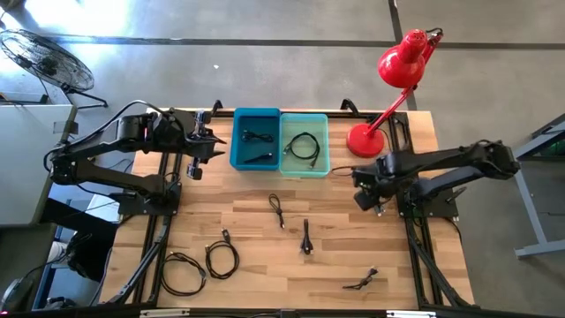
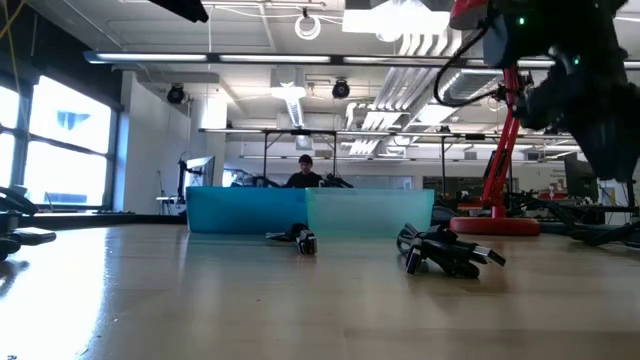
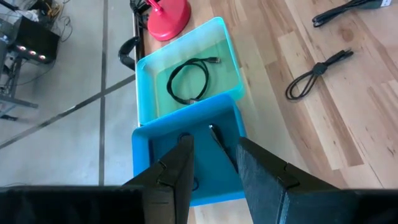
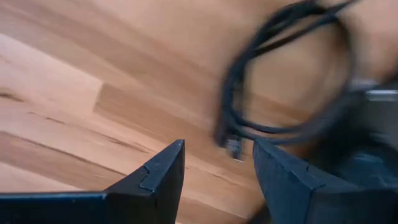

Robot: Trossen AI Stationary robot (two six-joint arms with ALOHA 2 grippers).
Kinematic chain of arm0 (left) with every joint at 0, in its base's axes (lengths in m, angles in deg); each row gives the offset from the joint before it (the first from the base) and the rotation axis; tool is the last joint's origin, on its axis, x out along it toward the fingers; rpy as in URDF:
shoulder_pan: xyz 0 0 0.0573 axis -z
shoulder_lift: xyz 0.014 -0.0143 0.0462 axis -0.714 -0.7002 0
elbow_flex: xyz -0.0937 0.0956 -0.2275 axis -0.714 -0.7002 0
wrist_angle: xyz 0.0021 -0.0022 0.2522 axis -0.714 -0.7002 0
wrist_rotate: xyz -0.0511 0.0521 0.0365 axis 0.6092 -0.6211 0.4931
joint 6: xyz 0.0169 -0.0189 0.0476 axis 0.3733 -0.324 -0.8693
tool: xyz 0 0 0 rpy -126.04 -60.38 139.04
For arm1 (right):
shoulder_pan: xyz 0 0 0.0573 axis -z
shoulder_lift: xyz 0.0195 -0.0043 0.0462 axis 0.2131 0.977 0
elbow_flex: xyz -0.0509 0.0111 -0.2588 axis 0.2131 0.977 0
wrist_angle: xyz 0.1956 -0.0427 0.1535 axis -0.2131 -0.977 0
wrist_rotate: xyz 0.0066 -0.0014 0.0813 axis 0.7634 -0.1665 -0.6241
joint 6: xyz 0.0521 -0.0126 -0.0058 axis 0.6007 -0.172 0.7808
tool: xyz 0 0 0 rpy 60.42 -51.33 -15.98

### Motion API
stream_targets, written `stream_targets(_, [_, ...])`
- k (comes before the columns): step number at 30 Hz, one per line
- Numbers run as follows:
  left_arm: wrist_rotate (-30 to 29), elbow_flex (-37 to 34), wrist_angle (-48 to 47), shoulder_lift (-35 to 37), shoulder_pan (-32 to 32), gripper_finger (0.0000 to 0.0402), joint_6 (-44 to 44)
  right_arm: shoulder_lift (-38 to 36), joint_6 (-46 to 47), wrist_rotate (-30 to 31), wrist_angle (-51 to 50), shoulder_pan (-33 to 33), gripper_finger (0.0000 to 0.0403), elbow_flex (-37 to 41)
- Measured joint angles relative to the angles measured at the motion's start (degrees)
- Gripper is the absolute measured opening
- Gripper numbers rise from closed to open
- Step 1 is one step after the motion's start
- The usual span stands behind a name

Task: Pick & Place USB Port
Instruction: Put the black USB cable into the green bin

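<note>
Several black USB cables lie on the wooden table: one point(image 1: 277, 210) at the middle, one point(image 1: 305, 237) beside it, and coils point(image 1: 222, 258) toward the near left. The dark blue bin point(image 1: 256, 140) holds cables, and the teal bin point(image 1: 305, 143) holds one coil point(image 3: 188, 81). My left gripper point(image 1: 207, 141) hovers open at the blue bin's left side point(image 3: 214, 165). My right gripper point(image 1: 366, 190) is open point(image 4: 217, 174) low over the table's right part. A blurred black cable coil point(image 4: 280, 81) lies on the wood ahead of its fingers.
A red desk lamp point(image 1: 388, 88) stands at the far right corner, its base just right of the teal bin. Another cable point(image 1: 362, 283) lies near the near edge. A person point(image 2: 303, 170) shows far behind the bins. Bare wood lies between the bins and the middle cables.
</note>
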Motion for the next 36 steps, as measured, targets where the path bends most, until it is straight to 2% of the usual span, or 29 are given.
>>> stream_targets(5, [0.02, 0.0, 0.12, -0.01, 0.0, 0.0117, 0.02, 0.0, 1.79, -0.76, 10.0, 0.12, 0.0181, 7.79])
stream_targets(9, [0.07, 0.0, 0.26, -0.01, 0.01, 0.0117, 0.02, -0.07, 1.79, -0.6, 11.06, 0.59, 0.0181, 11.27])
stream_targets(14, [0.19, 0.0, 0.41, -0.1, 0.0, 0.0117, -0.03, -0.07, 1.08, 0.9, 11.11, 0.59, 0.0181, 12.05])
stream_targets(23, [0.17, 0.0, 0.54, -0.57, 0.01, 0.0117, -0.17, 1.68, -4.85, 10.05, 11.21, 0.59, 0.0174, 12.12])
stream_targets(27, [0.15, 0.0, 0.55, -0.5, 0.0, 0.0117, -0.17, 5.02, -6.76, 10.26, 11.72, 0.59, 0.0128, 12.07])
stream_targets(32, [0.15, 0.0, 0.52, -0.5, 0.0, 0.0117, 0.0, 9.85, -11.23, 10.57, 12.44, 0.57, 0.002, 11.54])
stream_targets(36, [0.21, 0.0, 0.51, -0.5, 0.0, 0.0117, 0.0, 10.65, -11.7, 10.85, 12.36, 0.55, 0.0011, 11.39])
